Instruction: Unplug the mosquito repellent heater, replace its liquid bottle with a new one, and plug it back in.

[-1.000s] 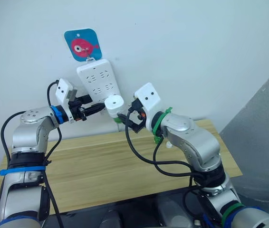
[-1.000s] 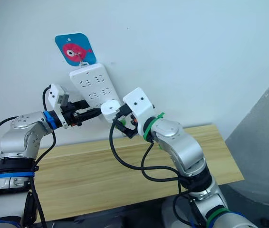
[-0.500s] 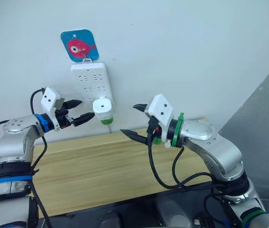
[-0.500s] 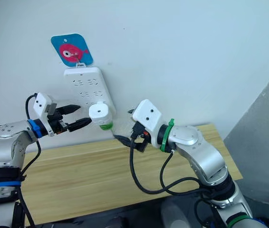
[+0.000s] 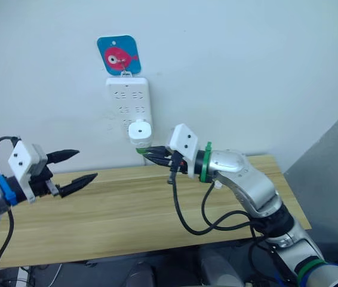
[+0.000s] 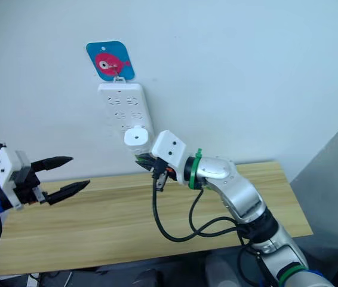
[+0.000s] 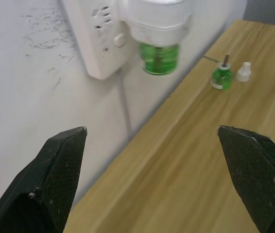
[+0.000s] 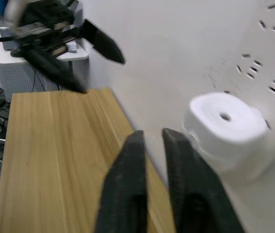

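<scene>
The white mosquito repellent heater [image 5: 139, 132] is plugged into the white power strip [image 5: 129, 100] on the wall, its round vent facing out. A green bottle [image 7: 159, 58] sits in its underside. My right gripper [image 5: 147, 156] is shut with nothing between its fingers. Its tips are just below the heater, close to that bottle; I cannot tell whether they touch. My left gripper [image 5: 82, 165] stands open and empty over the table's left part, well away from the heater. In the left wrist view a second small green bottle [image 7: 221, 77] with a brown wick stands on the table beside a loose white cap [image 7: 244, 72].
The wooden table [image 5: 127, 215] runs along the white wall. A blue hook plate with a red fish [image 5: 119, 56] holds the power strip up. A grey panel [image 5: 336, 179] stands at the right.
My left gripper has drawn back from the heater, to the left, still open. My right gripper has shut and come up under the heater. The heater stays on the strip.
</scene>
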`<state>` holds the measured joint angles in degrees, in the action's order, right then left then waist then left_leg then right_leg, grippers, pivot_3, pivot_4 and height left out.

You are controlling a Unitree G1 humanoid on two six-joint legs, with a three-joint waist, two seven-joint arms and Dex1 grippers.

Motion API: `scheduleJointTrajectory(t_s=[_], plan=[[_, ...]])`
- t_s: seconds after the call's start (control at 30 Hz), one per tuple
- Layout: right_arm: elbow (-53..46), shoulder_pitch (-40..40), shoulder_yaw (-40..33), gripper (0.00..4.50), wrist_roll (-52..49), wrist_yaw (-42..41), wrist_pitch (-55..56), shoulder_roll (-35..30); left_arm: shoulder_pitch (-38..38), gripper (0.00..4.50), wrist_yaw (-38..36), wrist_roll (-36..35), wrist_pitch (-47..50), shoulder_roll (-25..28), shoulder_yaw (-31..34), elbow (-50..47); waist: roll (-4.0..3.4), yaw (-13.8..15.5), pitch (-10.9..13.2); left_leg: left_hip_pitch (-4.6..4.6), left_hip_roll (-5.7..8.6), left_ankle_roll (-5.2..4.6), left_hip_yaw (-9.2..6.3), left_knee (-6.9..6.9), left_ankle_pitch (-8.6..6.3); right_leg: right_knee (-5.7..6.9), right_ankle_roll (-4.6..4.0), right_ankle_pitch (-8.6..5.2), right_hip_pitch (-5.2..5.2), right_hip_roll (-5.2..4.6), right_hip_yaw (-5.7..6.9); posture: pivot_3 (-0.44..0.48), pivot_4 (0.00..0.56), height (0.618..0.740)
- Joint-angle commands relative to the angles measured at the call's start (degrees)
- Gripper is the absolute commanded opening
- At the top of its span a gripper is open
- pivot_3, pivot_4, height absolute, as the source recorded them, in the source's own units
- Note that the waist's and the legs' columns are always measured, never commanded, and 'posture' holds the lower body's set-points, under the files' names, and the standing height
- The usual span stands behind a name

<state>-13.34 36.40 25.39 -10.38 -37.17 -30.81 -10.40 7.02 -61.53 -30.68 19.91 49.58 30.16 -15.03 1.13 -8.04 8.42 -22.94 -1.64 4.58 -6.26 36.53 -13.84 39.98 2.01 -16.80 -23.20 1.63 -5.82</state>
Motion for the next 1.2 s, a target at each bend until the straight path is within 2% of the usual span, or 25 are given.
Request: scheduleJointTrajectory(t_s=[0.03, 0.17, 0.37, 0.77, 1.2], plan=[[2.6, 1.3, 0.4, 0.06, 2.3, 2.4, 3.7, 2.9, 2.3, 4.50, 5.6, -4.0, 2.5, -3.3, 2.7, -10.6, 0.03, 1.3, 0.0, -0.01, 0.01, 0.01, -0.01, 0.01, 0.00, 0.00, 0.00, 0.00, 0.01, 0.00, 0.01, 0.013, 0.092, 0.740], [6.2, 1.1, 0.5, 0.06, 4.9, 4.5, 6.3, 5.3, 6.5, 4.50, 10.8, -6.2, 5.0, -7.6, 1.3, -19.2, 0.12, 2.6, -0.1, 0.00, 0.03, 0.03, 0.07, 0.13, 0.01, -0.01, -0.04, 0.03, 0.05, 0.00, -0.02, 0.021, 0.088, 0.740], [7.6, 0.6, -0.7, 0.06, 6.8, 6.6, 6.3, 6.3, 9.2, 4.50, 14.5, -8.3, 7.9, -9.2, 0.0, -24.1, 0.15, 3.3, -0.1, 0.05, -0.02, 0.10, 0.06, 0.16, 0.05, 0.02, -0.03, 0.02, 0.05, 0.09, 0.04, 0.026, 0.085, 0.740], [5.1, -1.5, -3.2, 0.06, 7.3, 8.8, 2.8, 5.8, 9.1, 4.50, 16.3, -5.5, 5.1, -10.5, -7.4, -26.2, 0.18, 3.3, -0.1, 0.07, -0.03, 0.11, 0.09, 0.16, 0.06, 0.04, -0.09, 0.06, 0.06, 0.11, 0.05, 0.016, 0.081, 0.740], [6.3, -1.7, -3.4, 0.06, 7.6, 11.5, 1.0, 6.0, 6.7, 4.50, 16.6, -5.6, 5.1, -9.9, -9.8, -25.6, 0.19, 3.3, -0.1, 0.06, -0.03, 0.11, 0.09, 0.16, 0.06, 0.03, -0.24, 0.14, 0.06, 0.13, 0.05, 0.009, 0.081, 0.740]])
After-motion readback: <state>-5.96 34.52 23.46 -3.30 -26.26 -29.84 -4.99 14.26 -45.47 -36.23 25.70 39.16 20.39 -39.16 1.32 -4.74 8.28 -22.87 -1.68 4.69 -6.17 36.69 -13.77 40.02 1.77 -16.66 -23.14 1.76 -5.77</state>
